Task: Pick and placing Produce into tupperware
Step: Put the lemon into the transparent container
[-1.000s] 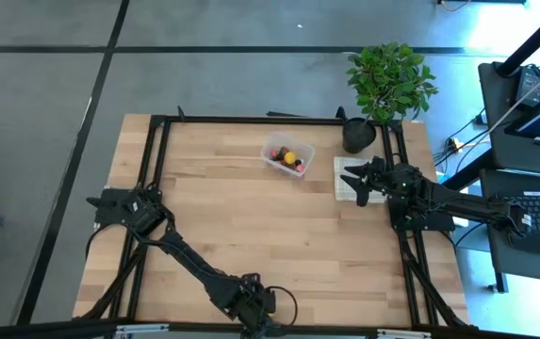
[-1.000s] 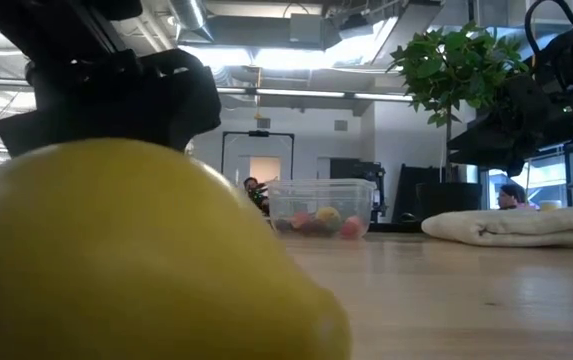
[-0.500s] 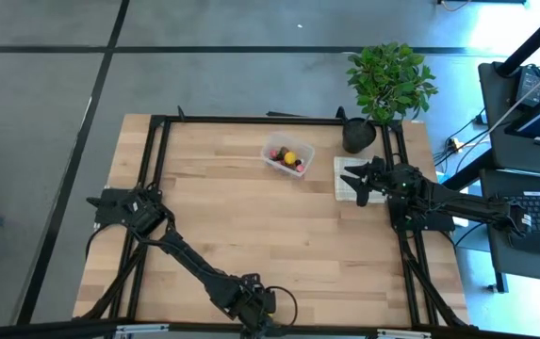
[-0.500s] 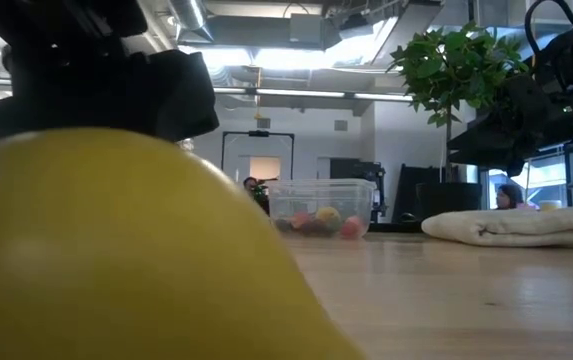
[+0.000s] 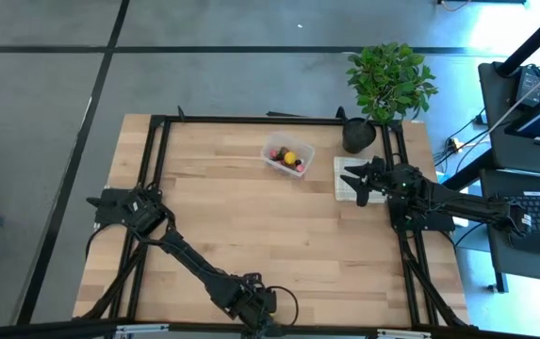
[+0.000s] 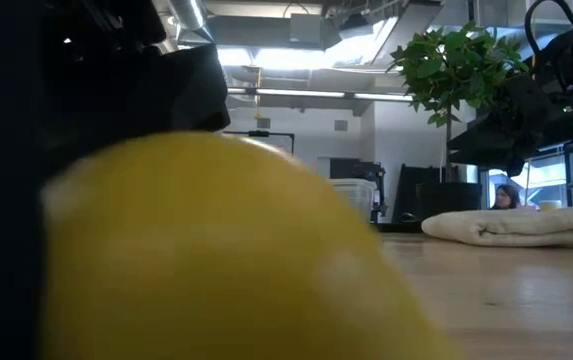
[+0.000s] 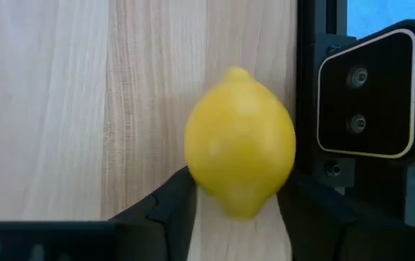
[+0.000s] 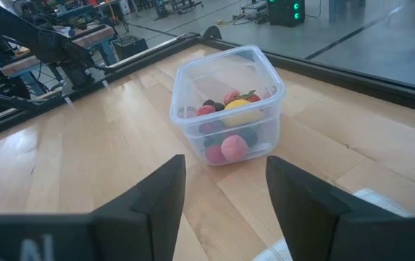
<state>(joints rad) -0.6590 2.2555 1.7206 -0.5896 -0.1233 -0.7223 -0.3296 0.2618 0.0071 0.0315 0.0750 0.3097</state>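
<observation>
A yellow lemon point(image 7: 240, 148) is at the table's near edge, beside the black frame rail. It fills the low view point(image 6: 226, 250), with my left gripper point(image 7: 237, 192) point(image 5: 255, 303) closing on it. The clear tupperware point(image 5: 286, 155) point(image 8: 225, 105) stands on its base toward the far edge of the table. It holds red and pink berries, dark round pieces and one yellow piece. In the low view only its edge point(image 6: 358, 195) shows past the lemon. My right gripper point(image 8: 225, 206) point(image 5: 359, 179) hangs open over the folded cloth, right of the box. My left gripper is closing around the lemon at its end nearest the wrist point(image 7: 236, 199). One finger point(image 7: 182, 192) is on each side of it. The fingers lie along the lemon's length, and the far tip point(image 7: 237, 72) points away from them. Whether the lemon is lifted off the wood, I cannot tell.
A beige checked cloth point(image 5: 345, 179) point(image 6: 516, 225) lies folded at the right edge. A potted green plant point(image 5: 389, 80) in a black pot point(image 5: 357, 135) stands at the far right corner. A black frame rail point(image 7: 316, 87) runs beside the lemon. Bare wood point(image 5: 222, 207) spans the middle.
In the low view the lemon has shifted toward the table's right and now covers most of the tupperware. The left gripper's dark body has come in around the lemon's left side. The right arm has kept still.
</observation>
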